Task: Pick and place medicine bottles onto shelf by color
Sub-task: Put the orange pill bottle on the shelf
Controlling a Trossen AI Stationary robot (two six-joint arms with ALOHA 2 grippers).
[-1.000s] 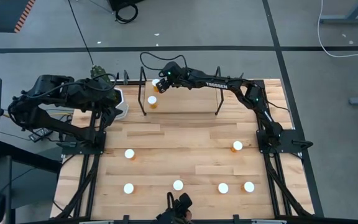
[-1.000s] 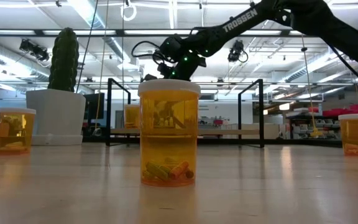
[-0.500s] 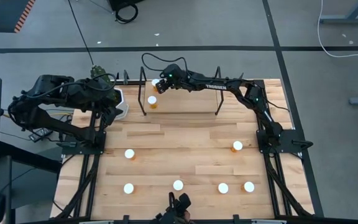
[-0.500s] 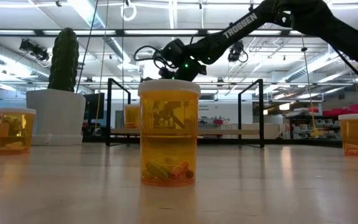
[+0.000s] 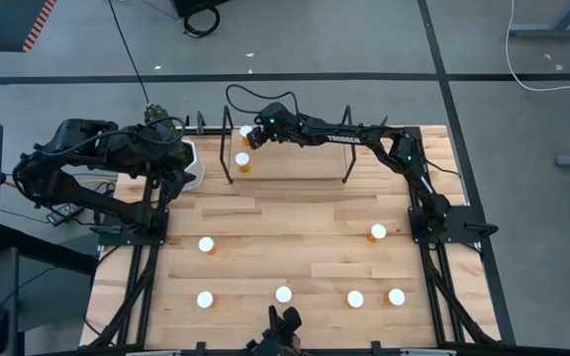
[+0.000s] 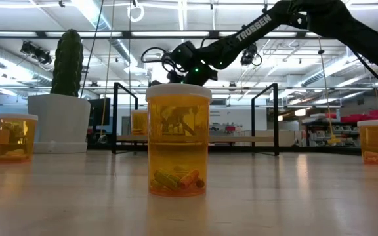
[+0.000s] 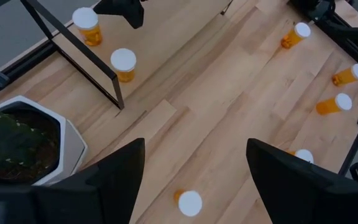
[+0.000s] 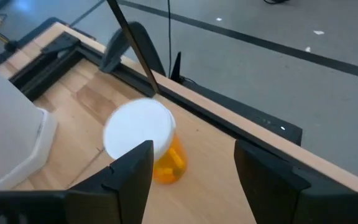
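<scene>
Two amber bottles with white caps stand on the light-wood shelf (image 5: 295,163) at its left end: one nearer (image 5: 242,160), one at the far edge (image 5: 246,132). My right gripper (image 5: 261,126) hovers open above and just right of the far bottle (image 8: 140,138), touching nothing. Several more bottles stand upright on the table, among them one at mid left (image 5: 206,244), one at mid right (image 5: 377,232) and one at the near edge (image 6: 178,141). My left gripper (image 7: 194,168) waits open over the table's left side, beside the pot.
A white hexagonal pot with a cactus (image 5: 188,158) stands at the far left, close to the shelf's black wire upright (image 7: 79,59). A row of bottles (image 5: 355,299) lines the near edge. Bare wood (image 5: 295,222) lies between that row and the shelf.
My right gripper has kept about the same height above the shelf's left end and drawn slightly toward the table's right. The far bottle has stayed standing on the shelf.
</scene>
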